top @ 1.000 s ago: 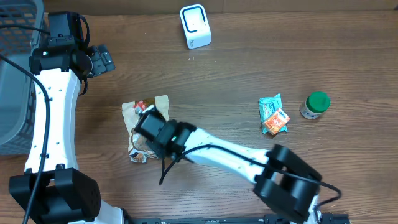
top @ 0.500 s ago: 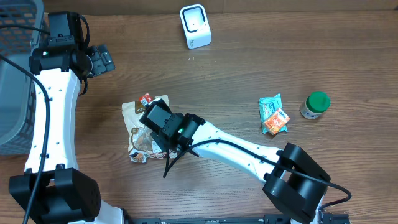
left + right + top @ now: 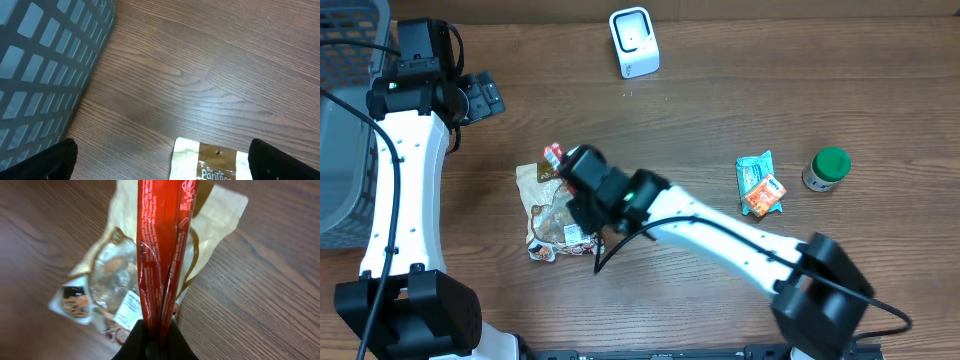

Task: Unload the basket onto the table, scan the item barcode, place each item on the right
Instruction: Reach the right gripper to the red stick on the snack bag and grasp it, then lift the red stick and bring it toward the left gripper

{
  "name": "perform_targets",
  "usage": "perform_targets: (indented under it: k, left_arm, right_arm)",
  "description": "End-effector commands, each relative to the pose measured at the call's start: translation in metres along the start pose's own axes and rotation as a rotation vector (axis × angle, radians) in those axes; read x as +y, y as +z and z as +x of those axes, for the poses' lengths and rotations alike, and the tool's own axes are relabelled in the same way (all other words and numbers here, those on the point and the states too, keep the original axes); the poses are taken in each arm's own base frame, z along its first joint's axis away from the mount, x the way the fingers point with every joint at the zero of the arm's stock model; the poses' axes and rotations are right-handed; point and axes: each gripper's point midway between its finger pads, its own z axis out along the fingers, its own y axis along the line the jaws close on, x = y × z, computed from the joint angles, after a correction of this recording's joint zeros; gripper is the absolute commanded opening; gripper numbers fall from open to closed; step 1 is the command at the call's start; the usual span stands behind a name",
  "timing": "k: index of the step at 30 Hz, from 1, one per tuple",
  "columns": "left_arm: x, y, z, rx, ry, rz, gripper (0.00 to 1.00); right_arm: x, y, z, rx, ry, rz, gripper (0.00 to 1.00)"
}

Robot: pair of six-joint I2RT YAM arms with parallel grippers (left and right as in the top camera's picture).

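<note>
Red packet is pinched at 1 end by the right jaws above the tan bag on the tabletop, probably held up so its barcode can face the white scanner. Left jaws stand wide, empty.

Colours on the brown wood-grain table
A glossy red packet with white lettering; a cream bag printed brown; a white scanner; a teal pouch, an orange sachet, a green-lidded jar; a grey lattice basket; white arms with black joints.
</note>
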Motion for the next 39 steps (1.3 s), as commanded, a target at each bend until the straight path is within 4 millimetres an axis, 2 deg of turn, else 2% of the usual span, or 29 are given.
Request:
perform_targets:
  k: [1,7,10,14,18,24,33,35,36,38,39]
  left_arm:
    - [-0.002,-0.008,-0.006,-0.024,-0.023,0.013,1.0]
    - [-0.007,-0.008,-0.005,-0.019,-0.027,0.04,1.0]
    - [-0.023,-0.009,0.001,0.015,-0.025,0.135,1.0]
    - [-0.055,-0.02,0.035,0.181,-0.023,0.336,1.0]
    - [-0.074,-0.03,0.044,0.234,-0.03,0.448,1.0]
    - [-0.124,-0.062,0.061,0.287,0.095,0.733,1.0]
    - [-0.162,-0.078,0.084,0.313,0.201,0.795,0.98]
    - [-0.17,-0.081,0.088,0.313,0.222,0.806,0.92]
    - [-0.174,-0.083,0.089,0.308,0.233,0.813,0.84]
    - [-0.179,-0.085,0.089,0.301,0.239,0.822,0.64]
    - [-0.181,-0.085,0.089,0.3,0.232,0.824,0.49]
  right_arm:
    - [0.009,-0.033,-0.022,-0.039,0.048,-0.174,0.04]
    - [0.014,-0.061,-0.025,0.041,0.144,-0.536,0.04]
    - [0.005,-0.081,-0.032,0.045,0.193,-0.688,0.04]
    - [-0.01,-0.107,-0.04,0.022,0.216,-0.853,0.04]
    - [-0.02,-0.116,-0.044,0.012,0.241,-0.898,0.04]
    - [-0.023,-0.12,-0.045,0.007,0.247,-0.915,0.04]
    - [-0.022,-0.122,-0.047,-0.002,0.241,-0.927,0.04]
    - [-0.022,-0.122,-0.048,-0.005,0.24,-0.928,0.04]
    - [-0.022,-0.122,-0.048,-0.005,0.239,-0.928,0.04]
    - [-0.021,-0.124,-0.048,-0.005,0.236,-0.941,0.04]
    - [-0.019,-0.126,-0.048,-0.005,0.232,-0.956,0.04]
